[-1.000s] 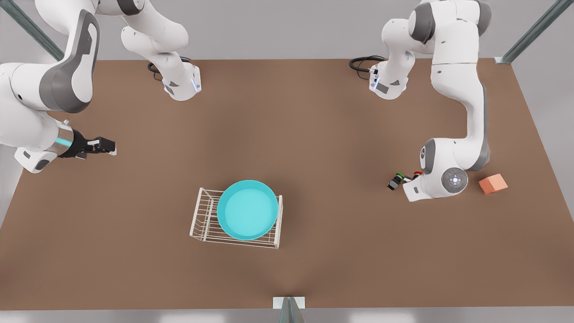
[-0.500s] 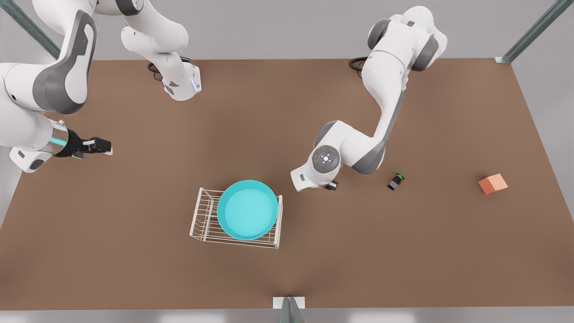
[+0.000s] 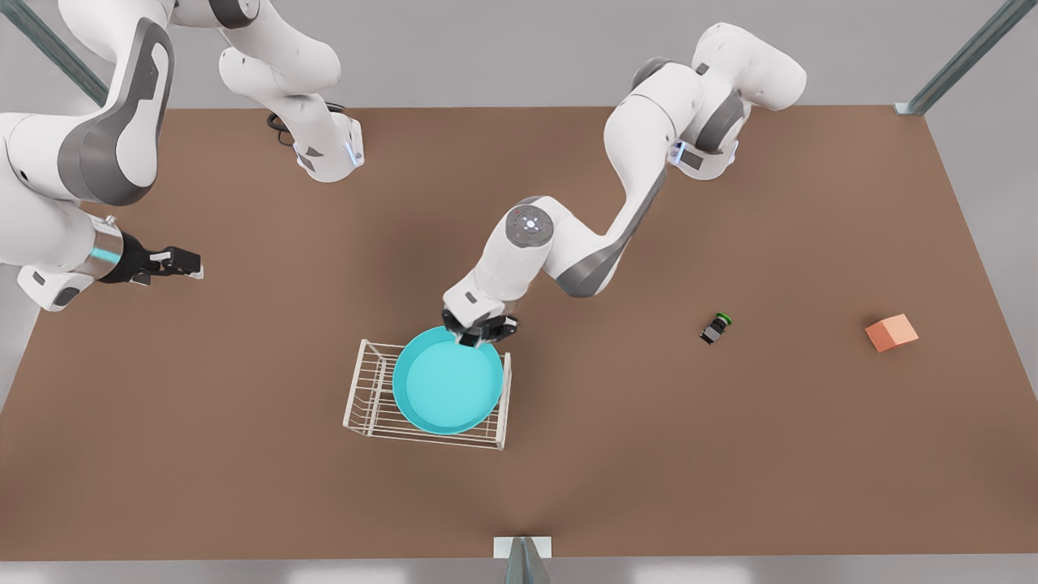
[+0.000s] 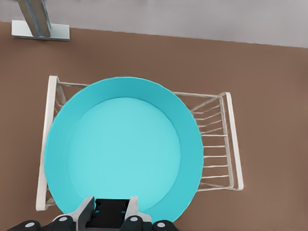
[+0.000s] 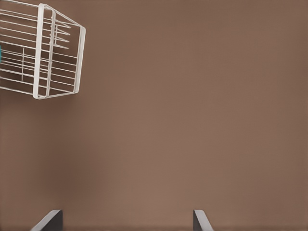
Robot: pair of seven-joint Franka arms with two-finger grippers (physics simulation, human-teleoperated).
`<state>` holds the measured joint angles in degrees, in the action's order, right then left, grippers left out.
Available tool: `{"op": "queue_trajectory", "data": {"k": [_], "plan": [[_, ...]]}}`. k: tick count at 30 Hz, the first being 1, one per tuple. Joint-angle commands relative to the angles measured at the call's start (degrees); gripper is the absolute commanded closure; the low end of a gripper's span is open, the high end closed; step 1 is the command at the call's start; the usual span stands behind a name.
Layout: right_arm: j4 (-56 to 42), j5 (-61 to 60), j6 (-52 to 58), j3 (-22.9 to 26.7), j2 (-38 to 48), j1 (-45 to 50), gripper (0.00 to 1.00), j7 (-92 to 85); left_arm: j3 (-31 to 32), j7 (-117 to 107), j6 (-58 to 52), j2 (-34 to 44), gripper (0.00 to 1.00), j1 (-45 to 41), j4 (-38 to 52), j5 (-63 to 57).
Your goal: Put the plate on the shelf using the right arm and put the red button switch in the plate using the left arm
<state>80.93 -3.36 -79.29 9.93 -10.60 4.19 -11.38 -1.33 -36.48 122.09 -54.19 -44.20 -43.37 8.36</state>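
Left tool (image 3: 480, 332) hangs over the far rim of the plate (image 3: 448, 381), fingers pressed in on the red button switch (image 4: 113, 209). The black body shows between the fingers; the red cap can't be made out. Right tool (image 3: 188, 264) waits above the worktop (image 3: 649, 454) at the front view's left, well apart from the shelf (image 3: 369, 397), fingers (image 5: 48, 222) spread wide and holding nothing.

The plate sits flat on the shelf, toward its front-view-right end, with bare bars on the other end.

Count: one plate, one shelf, one red button switch, one green-capped switch (image 3: 716, 328) lying on the worktop, one orange cube (image 3: 891, 332) further toward the front view's right, two tools.
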Motion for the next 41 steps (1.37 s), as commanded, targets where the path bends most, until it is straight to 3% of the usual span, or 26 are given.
{"op": "queue_trajectory", "data": {"k": [1,10,11,12,13,14,15,16,18,20,22,24,26,28,33,34,41], "plan": [[0.0,-0.1,0.2,0.1,0.1,0.0,0.0,-0.2,0.0,-26.2,14.4,-0.5,0.57,-0.1,0.3,1.6],[0.0,-0.7,0.2,0.1,0.0,0.0,0.0,-0.3,0.0,-23.6,22.3,-6.4,0.53,-0.2,1.0,3.3],[0.0,-0.7,0.2,0.1,0.0,0.0,0.0,-0.3,-0.1,-23.6,22.8,-6.4,0.43,0.2,1.1,3.3],[0.0,-0.7,0.2,0.1,0.1,0.0,0.0,-0.3,0.0,-23.6,24.6,-6.5,0.42,0.7,1.1,3.4],[0.0,-0.7,0.2,0.1,0.1,0.0,0.0,-0.2,0.0,-23.6,25.0,-6.5,0.12,0.9,1.1,3.4],[0.0,-0.8,0.2,0.1,0.1,0.0,0.0,-0.2,0.0,-23.6,24.9,-6.4,0.0,0.9,1.1,3.4],[0.0,-0.8,0.2,0.1,0.1,0.1,0.0,-0.2,-0.1,-23.8,24.4,-6.0,0.0,1.0,1.1,3.3],[0.0,-0.8,0.2,0.1,0.1,0.0,0.0,-0.2,-0.2,-23.9,16.0,-2.8,0.0,3.0,1.0,3.4],[0.0,-0.9,0.2,0.1,0.1,0.0,0.0,-0.2,-1.3,-23.3,-17.2,7.3,0.0,9.7,0.9,2.6],[0.0,-1.0,0.2,0.1,0.2,0.1,0.0,-0.2,-1.4,-10.3,-45.7,15.1,0.0,10.6,0.9,-9.0],[0.0,-1.0,0.2,0.1,0.2,0.1,0.0,-0.2,-1.3,9.6,-56.9,16.8,0.0,12.7,0.8,-14.9],[-0.1,-1.0,0.3,0.1,0.5,0.1,0.0,0.1,0.4,25.9,-60.5,20.1,0.0,16.9,-2.5,-15.0],[-0.2,-0.9,0.3,-0.1,0.7,0.1,0.0,0.6,5.5,52.9,-48.9,34.7,0.0,23.8,-26.7,-15.6],[-0.5,0.2,0.3,-0.4,0.7,0.2,0.0,0.5,5.5,64.9,-47.5,35.8,0.0,24.2,-29.5,-22.3],[-0.5,0.5,0.3,-0.5,0.9,0.2,0.0,0.4,5.2,37.0,-53.2,33.8,0.0,27.6,-28.4,-15.9],[-0.5,0.4,0.3,-0.4,0.9,0.2,0.0,0.4,5.3,37.0,-53.4,34.2,0.0,30.6,-28.2,-11.2],[-0.5,0.5,0.3,-0.5,0.9,0.2,0.0,0.2,5.4,36.8,-54.1,33.8,0.0,31.3,-28.1,-11.0]]}}
